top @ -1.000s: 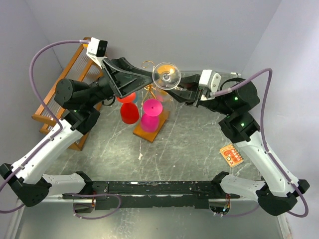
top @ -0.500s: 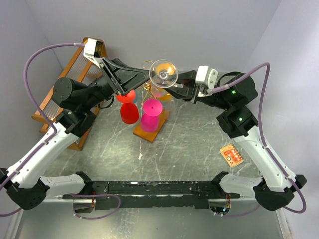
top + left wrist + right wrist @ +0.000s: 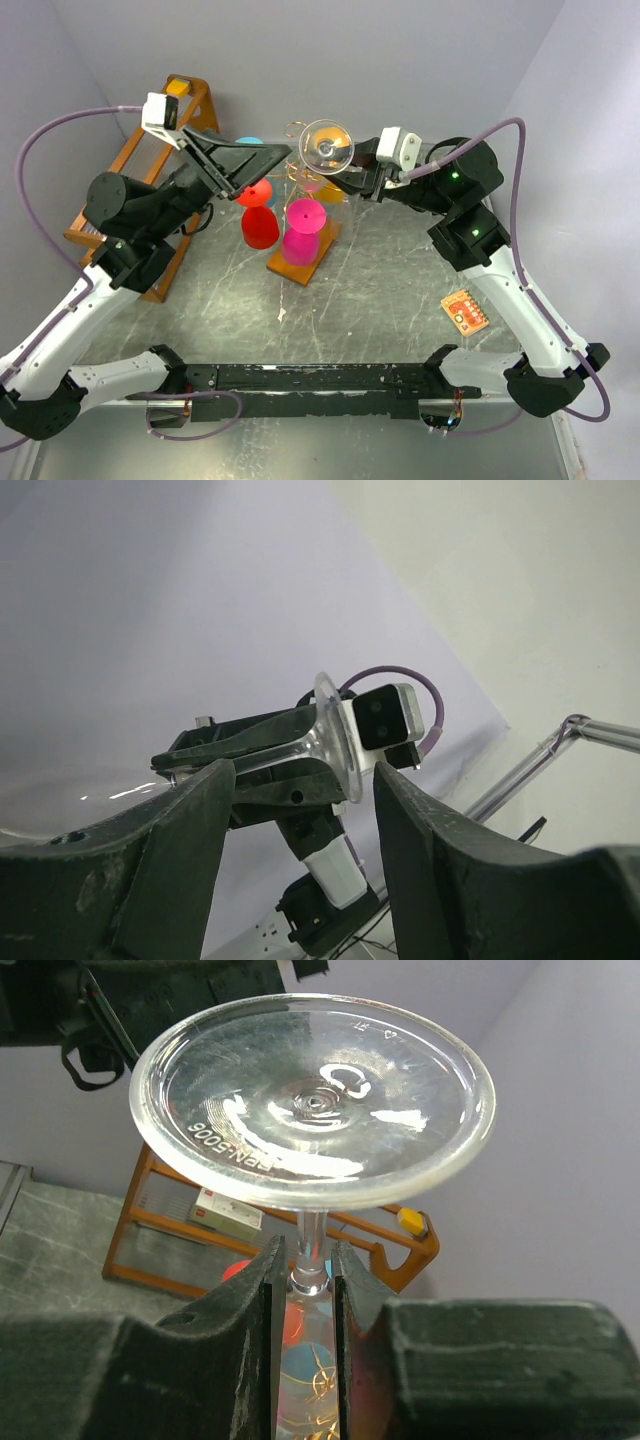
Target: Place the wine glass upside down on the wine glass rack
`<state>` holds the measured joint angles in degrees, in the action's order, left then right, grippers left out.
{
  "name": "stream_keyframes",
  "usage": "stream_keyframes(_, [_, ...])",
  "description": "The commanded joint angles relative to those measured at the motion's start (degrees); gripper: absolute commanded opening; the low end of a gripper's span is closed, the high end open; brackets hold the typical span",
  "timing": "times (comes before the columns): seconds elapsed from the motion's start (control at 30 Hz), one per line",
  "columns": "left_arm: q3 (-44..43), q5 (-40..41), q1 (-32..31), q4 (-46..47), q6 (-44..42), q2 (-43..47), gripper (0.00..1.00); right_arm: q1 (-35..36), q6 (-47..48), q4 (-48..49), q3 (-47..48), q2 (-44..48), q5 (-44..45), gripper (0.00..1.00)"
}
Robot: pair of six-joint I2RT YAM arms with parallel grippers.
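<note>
Since a second ago the left arm has drawn back toward the left, but the left gripper (image 3: 268,168) is still close beside the wine glass (image 3: 327,146). The right arm has slid a little leftward and carried the glass with it. The things on the table (image 3: 380,290) have not shifted.

There is one clear wine glass, foot up and bowl down, in the air above the far part of the wine glass rack (image 3: 322,250). The one rack, gold wire on a wooden base, carries four coloured glasses. The red glass (image 3: 258,215) and the pink glass (image 3: 303,225) show plainly. The orange glass (image 3: 331,192) and the teal glass (image 3: 248,143) are partly hidden. One wooden slatted frame (image 3: 140,175) stands at the far left, and one small orange card (image 3: 465,311) lies on the right of the table.

The right arm reaches in from the right with its forearm roughly level. The right gripper (image 3: 308,1270) is clamped on the glass's stem just under the foot. The left arm is raised, its forearm pointing right toward the glass. Its fingers (image 3: 175,860) are spread wide and hold nothing, and its wrist camera sees the glass framed in the gap between them.
</note>
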<state>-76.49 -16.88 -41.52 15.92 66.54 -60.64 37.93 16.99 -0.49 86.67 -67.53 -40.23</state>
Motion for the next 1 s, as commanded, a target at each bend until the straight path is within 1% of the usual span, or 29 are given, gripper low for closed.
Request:
stream_keyframes(0.0, [0.36, 5.03, -0.4, -1.39, -3.13, 2.64, 0.69, -0.01, 1.0, 1.18, 0.94, 0.75, 1.04, 0.0])
stream_keyframes(0.2, [-4.91, 0.16, -0.38, -5.07, -5.06, 0.14, 0.74, 0.44, 2.76, -1.64, 2.94, -0.71, 2.2, 0.0])
stream_keyframes(0.3, [-5.63, -0.86, -0.4, -5.72, -5.29, -0.67, 0.75, 1.26, 3.51, -2.45, 3.79, -1.43, 3.07, 0.0])
stream_keyframes(0.47, [-6.16, -0.03, -0.41, -7.06, -6.57, -0.98, 0.75, 3.97, 5.88, -4.81, 5.09, -2.96, 5.98, 0.0])
stream_keyframes(0.57, [-7.41, 0.83, -0.4, -9.54, -8.12, -1.22, 0.75, 5.74, 7.4, -5.47, 5.49, -3.77, 7.94, 0.0])
stream_keyframes(0.67, [-7.67, 4.16, -0.41, -12.6, -9.93, -1.04, 0.72, 6.81, 8.25, -5.63, 5.69, -4.15, 9.01, 0.0])
stream_keyframes(0.73, [-6.74, 5.42, -0.4, -12.84, -10.35, -0.44, 0.68, 7.41, 8.76, -5.99, 5.91, -4.48, 9.59, 0.0])
stream_keyframes(0.77, [-6.26, 5.72, -0.33, -12.42, -10.34, -0.1, 0.63, 7.84, 9.1, -6.26, 5.98, -4.6, 10.13, 0.0])
stream_keyframes(0.97, [-5.9, 6.0, -0.37, -12.94, -11.56, 0.27, 0.31, 8.59, 9.95, -5.77, 5.31, -4.53, 12.11, 0.0])
